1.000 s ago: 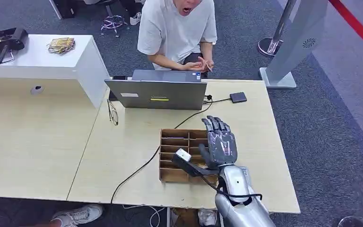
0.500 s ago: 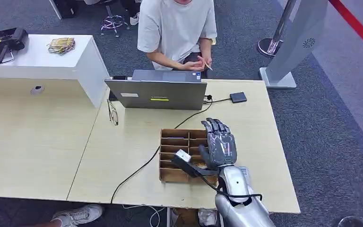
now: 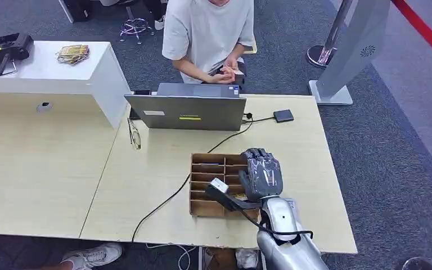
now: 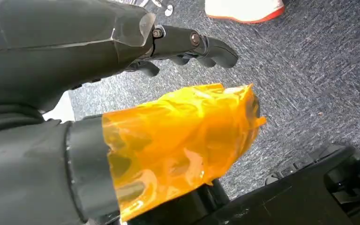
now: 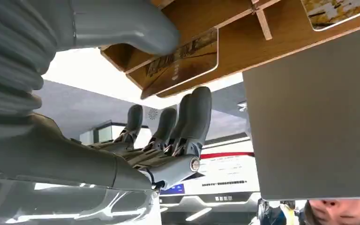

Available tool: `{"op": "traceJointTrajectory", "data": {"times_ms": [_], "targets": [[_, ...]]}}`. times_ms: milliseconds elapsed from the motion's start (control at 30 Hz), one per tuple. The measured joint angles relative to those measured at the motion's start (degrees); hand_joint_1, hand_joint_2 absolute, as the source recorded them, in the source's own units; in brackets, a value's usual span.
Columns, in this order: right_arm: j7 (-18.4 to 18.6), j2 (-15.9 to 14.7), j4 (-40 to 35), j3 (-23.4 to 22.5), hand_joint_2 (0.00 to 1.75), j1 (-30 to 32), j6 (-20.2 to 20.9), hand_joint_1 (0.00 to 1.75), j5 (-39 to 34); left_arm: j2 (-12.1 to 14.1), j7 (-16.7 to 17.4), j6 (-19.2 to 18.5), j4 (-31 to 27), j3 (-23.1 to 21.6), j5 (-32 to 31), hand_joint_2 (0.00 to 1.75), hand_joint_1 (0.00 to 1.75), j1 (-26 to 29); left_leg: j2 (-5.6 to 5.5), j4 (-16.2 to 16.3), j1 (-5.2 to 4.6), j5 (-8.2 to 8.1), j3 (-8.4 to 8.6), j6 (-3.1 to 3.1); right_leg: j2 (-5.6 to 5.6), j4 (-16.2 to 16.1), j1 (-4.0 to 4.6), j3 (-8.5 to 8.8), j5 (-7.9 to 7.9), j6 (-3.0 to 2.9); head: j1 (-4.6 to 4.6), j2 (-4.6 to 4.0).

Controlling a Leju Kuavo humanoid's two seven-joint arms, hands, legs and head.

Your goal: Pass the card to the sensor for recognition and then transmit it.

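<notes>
Curling its spread fingers since before, right robot hand (image 3: 262, 174) hovers empty over wooden organizer (image 3: 208, 169) on pale desk (image 3: 146, 174).

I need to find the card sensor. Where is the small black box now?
In the head view, the small black box lies on the table at its far right, just right of the laptop, with a cable attached.

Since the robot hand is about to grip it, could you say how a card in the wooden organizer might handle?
The card looks thin, flat and glossy, so probably light, fairly stiff, perhaps slippery. Lying in the wooden organizer, it seems awkward to lift except by an edge.
</notes>
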Motion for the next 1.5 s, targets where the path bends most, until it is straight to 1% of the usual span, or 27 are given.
{"op": "traceJointTrajectory", "data": {"times_ms": [33, 167, 233, 267, 333, 367, 433, 500, 633, 667, 933, 1200, 1400, 1500], "targets": [[-0.02, -0.02, 0.0, 0.0, 1.75, 0.0, 0.0, 1.19, 0.0, 0.0, 0.0, 0.0, 0.0, 0.0, 0.0, 0.0, 0.0, 0.0, 0.0, 0.0, 0.0, 0.0, 0.0, 0.0, 0.0, 0.0, 0.0, 0.0, 0.0, 0.0, 0.0, 0.0], [-0.04, -0.02, 0.0, 0.0, 1.75, 0.0, 0.0, 1.19, 0.0, 0.0, 0.0, 0.0, 0.0, 0.02, 0.02, 0.0, 0.0, 0.0, 0.0, 0.0, 0.0, 0.0, 0.0, 0.0, 0.0, 0.0, 0.0, 0.0, 0.0, 0.0, 0.0, 0.0], [-0.07, -0.04, 0.0, 0.0, 1.75, 0.0, 0.0, 1.31, 0.0, 0.0, 0.0, 0.0, 0.0, 0.02, 0.02, 0.0, 0.0, 0.0, 0.0, 0.0, 0.0, 0.0, 0.0, 0.0, 0.0, 0.0, 0.0, 0.0, 0.0, 0.0, 0.0, 0.0], [-0.33, -0.07, 0.0, 0.0, 1.75, 0.0, 0.0, 1.45, 0.0, 0.0, 0.0, 0.0, 0.0, 0.02, 0.04, 0.0, 0.0, 0.0, 0.0, 0.0, 0.0, 0.0, 0.0, 0.0, 0.0, 0.0, 0.0, 0.0, 0.0, 0.0, 0.0, 0.0], [-0.33, -0.09, 0.0, 0.0, 1.75, 0.0, -0.02, 1.57, 0.0, 0.0, 0.0, 0.0, 0.0, 0.02, 0.06, 0.0, 0.0, 0.0, 0.0, 0.0, 0.0, 0.0, 0.0, 0.0, 0.0, 0.0, 0.0, 0.0, 0.0, 0.0, 0.0, 0.0], [-0.33, -0.09, 0.0, -0.02, 1.75, 0.0, -0.07, 1.59, -0.02, 0.0, 0.0, 0.0, 0.0, 0.02, 0.06, 0.0, 0.0, 0.0, 0.0, 0.0, 0.0, 0.0, 0.0, 0.0, 0.0, 0.0, 0.0, 0.0, 0.0, 0.0, 0.0, 0.0], [-0.42, -0.09, 0.0, -0.02, 1.75, 0.0, -0.26, 1.68, -0.18, 0.0, 0.0, 0.0, 0.0, 0.02, 0.06, 0.0, 0.0, 0.0, 0.0, 0.0, 0.0, 0.0, 0.0, 0.0, 0.0, 0.0, 0.0, 0.0, 0.0, 0.0, 0.0, 0.0], [-0.53, -0.09, 0.0, 0.0, 1.75, 0.0, -0.46, 1.66, -0.22, 0.0, 0.0, 0.0, 0.0, 0.02, 0.06, 0.0, 0.0, 0.0, 0.0, 0.0, 0.0, 0.0, 0.0, 0.0, 0.0, 0.0, 0.0, 0.0, 0.0, 0.0, 0.0, 0.0], [-1.14, -0.09, 0.07, 0.0, 1.75, 0.0, -1.16, 1.71, -0.35, 0.0, 0.0, 0.0, 0.0, 0.02, 0.06, 0.0, 0.0, 0.0, 0.0, 0.0, 0.0, 0.0, 0.0, 0.0, 0.0, 0.0, 0.0, 0.0, 0.0, 0.0, -0.02, 0.0], [-1.44, -0.09, 0.09, 0.0, 1.75, 0.01, -1.51, 1.75, -0.35, 0.0, -0.02, -0.02, 0.0, 0.02, 0.09, 0.0, 0.0, 0.0, 0.0, 0.0, 0.0, 0.0, 0.0, 0.0, 0.0, 0.0, 0.0, 0.0, 0.0, 0.0, 0.0, 0.0], [-3.52, -0.09, -0.78, 0.0, 1.75, 0.2, -5.11, 1.75, -0.72, 0.0, -0.09, 0.0, 0.0, 0.02, 0.2, 0.0, 0.0, 0.03, 0.0, 0.0, 0.0, 0.0, 0.0, 0.0, 0.0, 0.0, 0.0, 0.0, 0.0, 0.0, 0.0, 0.0], [-5.53, -0.09, -5.51, 0.04, 1.75, 1.45, -7.78, 1.75, -0.85, 0.0, -0.15, 0.02, 0.0, 0.07, 0.59, 0.0, 0.0, 0.04, 0.0, 0.0, 0.0, 0.0, 0.0, 0.0, 0.0, 0.0, 0.0, 0.0, 0.0, 0.0, 0.0, 0.0], [-6.69, -0.09, -10.16, 0.5, 1.75, 2.38, -9.14, 1.75, -1.22, 0.0, -0.17, 0.02, 0.0, 0.11, 0.79, 0.0, 0.0, 0.05, 0.0, 0.0, 0.0, 0.0, 0.0, 0.0, 0.0, 0.0, 0.0, 0.0, 0.0, 0.0, 0.0, 0.0], [-6.91, -0.07, -12.3, 1.07, 1.75, 2.41, -9.18, 1.75, -1.36, 0.0, -0.17, -0.11, 0.0, 0.11, 0.85, 0.0, 0.0, 0.04, 0.0, 0.0, 0.0, 0.0, 0.0, 0.0, 0.0, 0.0, 0.0, 0.0, 0.0, 0.0, 0.0, 0.0]]}}
